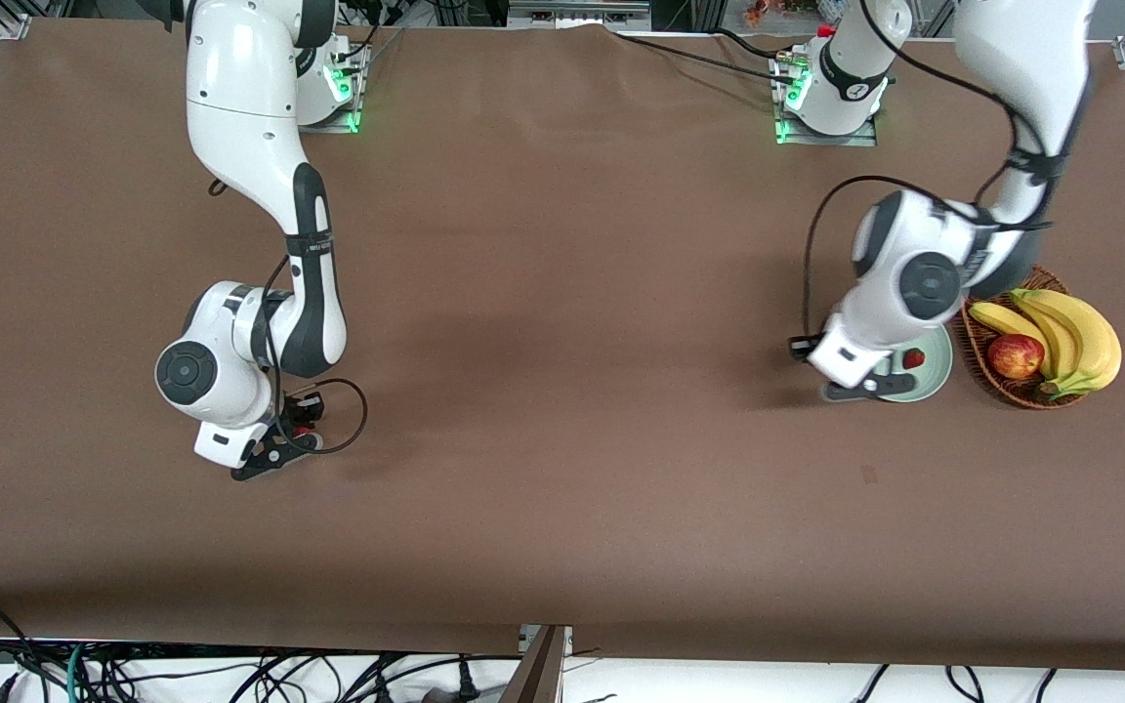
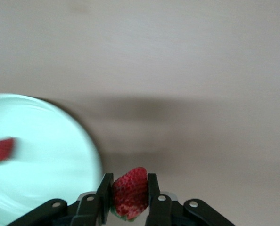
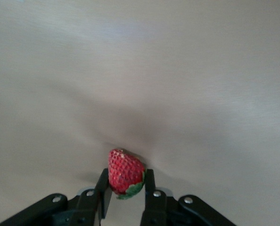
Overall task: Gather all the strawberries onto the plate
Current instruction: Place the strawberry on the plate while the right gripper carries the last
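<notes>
In the left wrist view my left gripper (image 2: 128,182) is shut on a red strawberry (image 2: 130,194), just off the rim of the pale mint plate (image 2: 45,141). A second strawberry (image 2: 1,149) lies on that plate. From the front, the left gripper (image 1: 859,391) hangs low at the plate (image 1: 936,376) edge that faces the right arm's end, and the strawberry on the plate (image 1: 913,358) shows beside it. My right gripper (image 3: 126,181) is shut on another strawberry (image 3: 125,170) down at the table. In the front view that right gripper (image 1: 291,441) shows a speck of red berry (image 1: 304,431).
A brown wicker basket (image 1: 987,376) stands beside the plate at the left arm's end of the table. It holds a bunch of bananas (image 1: 1070,337) and a red-yellow apple (image 1: 1015,355). Brown cloth (image 1: 562,342) covers the table between the two arms.
</notes>
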Controlling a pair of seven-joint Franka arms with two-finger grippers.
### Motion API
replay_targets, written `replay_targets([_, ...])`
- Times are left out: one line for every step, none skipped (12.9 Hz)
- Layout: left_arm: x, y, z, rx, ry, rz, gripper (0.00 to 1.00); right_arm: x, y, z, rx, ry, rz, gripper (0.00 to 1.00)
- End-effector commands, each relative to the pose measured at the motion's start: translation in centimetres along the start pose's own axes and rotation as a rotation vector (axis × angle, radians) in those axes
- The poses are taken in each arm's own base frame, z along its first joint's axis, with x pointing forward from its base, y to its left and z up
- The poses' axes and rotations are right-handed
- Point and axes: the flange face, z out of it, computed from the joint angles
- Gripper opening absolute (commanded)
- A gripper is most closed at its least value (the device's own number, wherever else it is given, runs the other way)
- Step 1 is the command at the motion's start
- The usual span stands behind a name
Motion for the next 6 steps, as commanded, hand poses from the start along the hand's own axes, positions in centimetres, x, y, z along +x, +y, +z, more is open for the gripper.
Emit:
replay_targets([0.2, -8.6, -1.0, -0.03, -0.024, 0.102, 0.11, 1.4, -5.5, -4.1, 0.094, -0.041, 0.112, 0.13])
replay_targets([0.4, -10.3, -0.4, -0.04, -0.026, 0.125, 0.11, 1.9, -8.0, -5.3, 0.111, -0.063, 0.168, 0.13])
replay_targets([0.4, -11.6, 0.6, -0.04, -0.038, 0.137, 0.11, 2.5, -11.4, -6.6, 0.121, -0.082, 0.228, 0.13])
replay_targets([0.3, -12.0, 1.6, -0.041, -0.047, 0.14, 0.12, 3.1, -15.1, -7.5, 0.119, -0.084, 0.286, 0.13])
replay_targets([0.2, -12.1, 3.1, -0.039, -0.044, 0.141, 0.13, 3.3, -18.9, -7.9, 0.123, -0.083, 0.346, 0.13])
replay_targets([-0.2, -12.2, 4.7, -0.034, -0.032, 0.141, 0.13, 3.3, -23.3, -8.0, 0.147, -0.077, 0.414, 0.13])
